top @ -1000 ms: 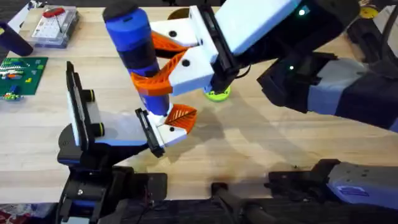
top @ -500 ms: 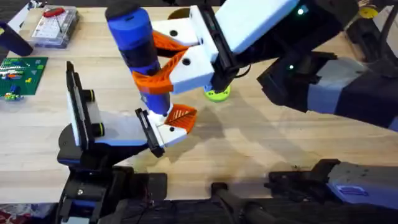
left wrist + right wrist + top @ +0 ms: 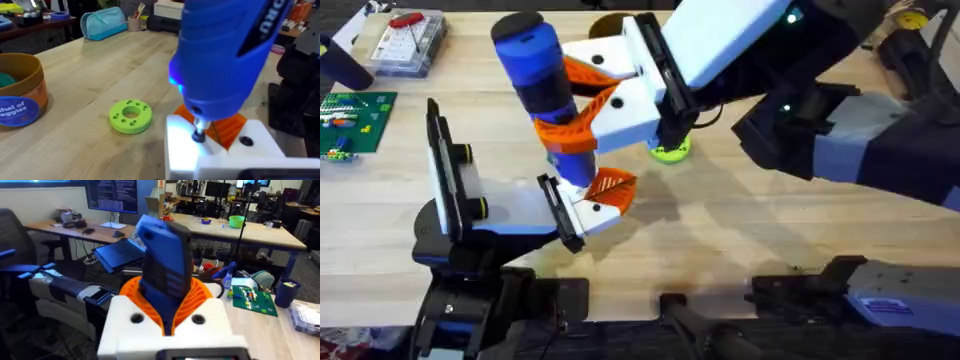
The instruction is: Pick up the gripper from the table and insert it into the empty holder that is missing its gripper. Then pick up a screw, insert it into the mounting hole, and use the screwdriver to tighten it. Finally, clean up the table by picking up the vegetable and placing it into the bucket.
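Note:
My right gripper [image 3: 558,100] reaches across from the right and is shut on the blue screwdriver [image 3: 542,85], which stands nearly upright. In the right wrist view the screwdriver [image 3: 165,275] sits between orange ribbed fingers [image 3: 200,292]. Its thin tip rests on a screw [image 3: 199,135] in the white holder [image 3: 590,213]. The holder carries an orange gripper finger [image 3: 611,186] and sits at the end of my left arm [image 3: 470,215]. In the left wrist view the orange-brown bucket [image 3: 20,95] stands to one side. The vegetable is out of view.
A lime-green disc [image 3: 670,152] lies just right of the holder. A clear parts box [image 3: 408,40] with a red-handled tool and a green circuit board [image 3: 355,118] sit at the far left. A black plate with yellow knobs [image 3: 445,175] stands upright on the left.
The screwdriver and right gripper have shifted very slightly to the right. The holder and left arm have stayed put.

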Motion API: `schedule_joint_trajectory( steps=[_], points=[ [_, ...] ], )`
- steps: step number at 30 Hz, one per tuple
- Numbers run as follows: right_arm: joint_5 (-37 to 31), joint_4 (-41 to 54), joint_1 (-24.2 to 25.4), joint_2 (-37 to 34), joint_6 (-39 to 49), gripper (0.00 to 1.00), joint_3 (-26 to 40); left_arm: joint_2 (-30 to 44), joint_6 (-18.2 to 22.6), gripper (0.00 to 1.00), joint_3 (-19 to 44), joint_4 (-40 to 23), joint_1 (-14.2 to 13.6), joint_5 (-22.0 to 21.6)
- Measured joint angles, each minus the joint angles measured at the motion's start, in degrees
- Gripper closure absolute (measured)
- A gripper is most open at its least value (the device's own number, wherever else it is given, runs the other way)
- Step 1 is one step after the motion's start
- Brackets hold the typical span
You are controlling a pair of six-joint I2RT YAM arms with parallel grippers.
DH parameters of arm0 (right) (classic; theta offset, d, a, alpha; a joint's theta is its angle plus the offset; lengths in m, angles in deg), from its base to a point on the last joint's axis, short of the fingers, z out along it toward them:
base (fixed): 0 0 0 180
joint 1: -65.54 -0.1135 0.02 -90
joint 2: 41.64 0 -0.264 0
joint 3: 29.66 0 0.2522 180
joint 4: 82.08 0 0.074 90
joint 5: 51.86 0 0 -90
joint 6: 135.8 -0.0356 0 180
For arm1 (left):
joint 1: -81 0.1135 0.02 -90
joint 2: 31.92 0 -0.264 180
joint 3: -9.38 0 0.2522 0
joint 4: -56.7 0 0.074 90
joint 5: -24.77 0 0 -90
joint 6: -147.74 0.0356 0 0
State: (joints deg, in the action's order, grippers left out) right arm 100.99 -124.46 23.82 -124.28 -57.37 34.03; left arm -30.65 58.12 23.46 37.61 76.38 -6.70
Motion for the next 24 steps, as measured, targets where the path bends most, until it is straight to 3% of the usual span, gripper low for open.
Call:
schedule_joint_trajectory(
  steps=[24],
  points=[
    [-0.28,2.26,0.12,0.01,0.04,0.95,0.02,0.12,-0.43,0.988,0.0,-0.04,0.0,0.22]
  ],
)
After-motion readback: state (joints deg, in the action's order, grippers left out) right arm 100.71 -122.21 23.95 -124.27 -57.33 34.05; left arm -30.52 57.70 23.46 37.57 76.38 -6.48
